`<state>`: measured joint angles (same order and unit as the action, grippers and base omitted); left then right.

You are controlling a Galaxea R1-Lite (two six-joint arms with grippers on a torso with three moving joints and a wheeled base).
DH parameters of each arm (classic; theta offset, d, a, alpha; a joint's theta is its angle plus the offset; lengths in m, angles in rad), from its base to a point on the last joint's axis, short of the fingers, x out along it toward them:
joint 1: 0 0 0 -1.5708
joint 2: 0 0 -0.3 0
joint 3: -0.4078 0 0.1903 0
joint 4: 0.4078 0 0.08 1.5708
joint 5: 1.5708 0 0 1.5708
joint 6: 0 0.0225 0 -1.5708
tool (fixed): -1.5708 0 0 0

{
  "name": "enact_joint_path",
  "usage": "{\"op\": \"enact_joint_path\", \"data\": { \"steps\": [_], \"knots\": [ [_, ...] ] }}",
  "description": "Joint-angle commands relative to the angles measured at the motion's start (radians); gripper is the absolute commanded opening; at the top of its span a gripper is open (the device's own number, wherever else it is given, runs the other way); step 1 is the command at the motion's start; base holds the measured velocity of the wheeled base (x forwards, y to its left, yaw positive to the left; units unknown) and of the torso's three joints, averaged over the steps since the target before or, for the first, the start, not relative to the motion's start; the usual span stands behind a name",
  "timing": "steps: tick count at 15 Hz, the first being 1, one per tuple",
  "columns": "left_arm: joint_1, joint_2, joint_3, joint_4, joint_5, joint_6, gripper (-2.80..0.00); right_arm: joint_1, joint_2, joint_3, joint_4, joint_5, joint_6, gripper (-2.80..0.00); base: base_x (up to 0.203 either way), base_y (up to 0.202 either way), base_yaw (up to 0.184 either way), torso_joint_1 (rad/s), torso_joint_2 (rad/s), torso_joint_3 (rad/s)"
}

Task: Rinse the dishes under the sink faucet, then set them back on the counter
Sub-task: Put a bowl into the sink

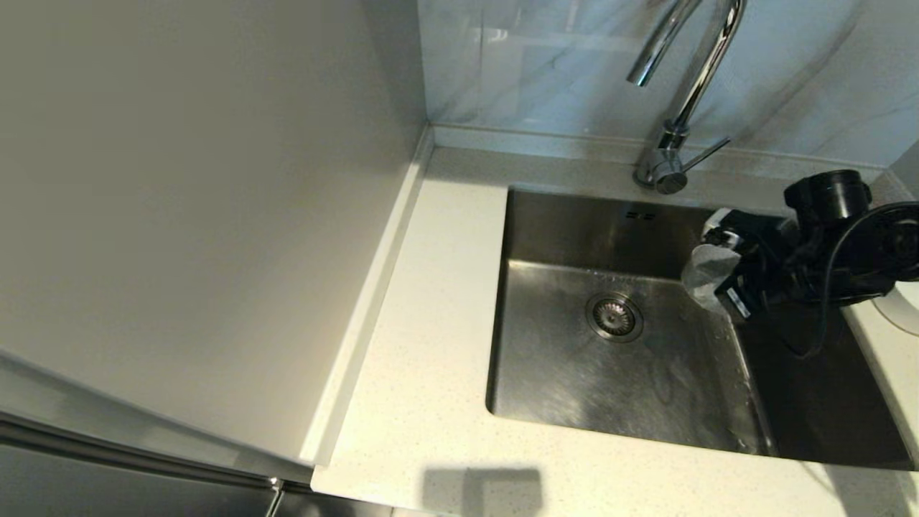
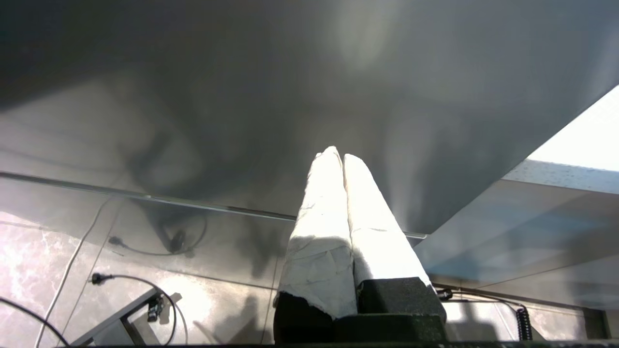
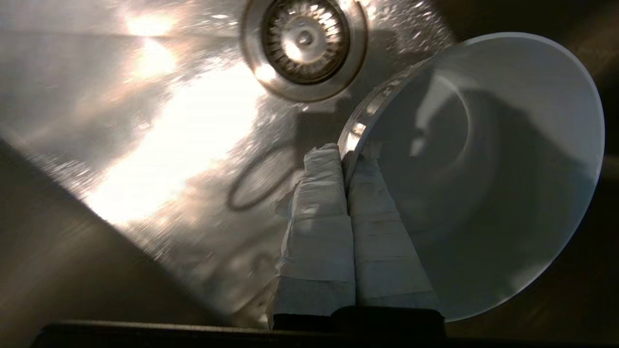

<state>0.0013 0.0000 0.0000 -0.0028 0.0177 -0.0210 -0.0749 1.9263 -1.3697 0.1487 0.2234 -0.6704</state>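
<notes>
Holding a light grey bowl by its rim, the right gripper hangs over the right half of the sink, with its two tape-wrapped fingers pressed together on the bowl's edge, one inside the wall and one outside. In the right wrist view the bowl is tipped on its side, its hollow facing the camera, and it is lifted clear of the wet steel floor. In the same view the round drain strainer lies just beyond the fingertips on the basin floor. From the head view the right gripper reaches in from the right edge, near the basin's back right corner, and the bowl shows only as a pale patch in front of the black wrist.

Behind the sink stands the chrome faucet, its spout arching up and leftward above the basin, its thin lever sticking out to the right of the base. Two small overflow slots sit in the back wall below it. The speckled desk frames the sink on the left and front, and a pale round edge of another dish rests on the desk at the far right.

The left gripper is parked away from the sink, its wrapped fingers closed flat against each other with nothing between them, pointing at a grey panel
</notes>
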Motion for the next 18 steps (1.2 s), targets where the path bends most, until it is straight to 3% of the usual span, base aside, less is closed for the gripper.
{"op": "enact_joint_path", "data": {
  "steps": [1, 9, 16, 17, 18],
  "knots": [
    [0.000, -0.003, 0.000, 0.000, 0.001, 0.000, -2.80, 0.007, 0.107, 0.014, -0.105, -0.039, -0.004, -2.80, 0.000, 0.000, 0.000, 0.000, 0.00, 0.000],
    [0.000, -0.003, 0.000, 0.000, -0.001, 0.000, -2.80, -0.035, 0.326, 0.012, -0.405, -0.120, -0.023, -2.80, 0.000, 0.000, 0.000, 0.000, 0.00, 0.000],
    [0.000, -0.003, 0.000, 0.000, 0.001, 0.000, -2.80, -0.035, 0.384, -0.017, -0.419, -0.180, -0.032, -2.80, 0.000, 0.000, 0.000, 0.000, 0.00, 0.000],
    [0.000, -0.003, 0.000, 0.000, 0.001, 0.000, -2.80, -0.035, 0.386, -0.025, -0.420, -0.187, -0.030, 0.00, 0.000, 0.000, 0.000, 0.000, 0.00, 0.000],
    [0.000, -0.003, 0.000, 0.000, 0.001, 0.000, -2.80, -0.035, 0.387, -0.034, -0.420, -0.187, -0.028, 0.00, 0.000, 0.000, 0.000, 0.000, 0.00, 0.000]
  ]
}}
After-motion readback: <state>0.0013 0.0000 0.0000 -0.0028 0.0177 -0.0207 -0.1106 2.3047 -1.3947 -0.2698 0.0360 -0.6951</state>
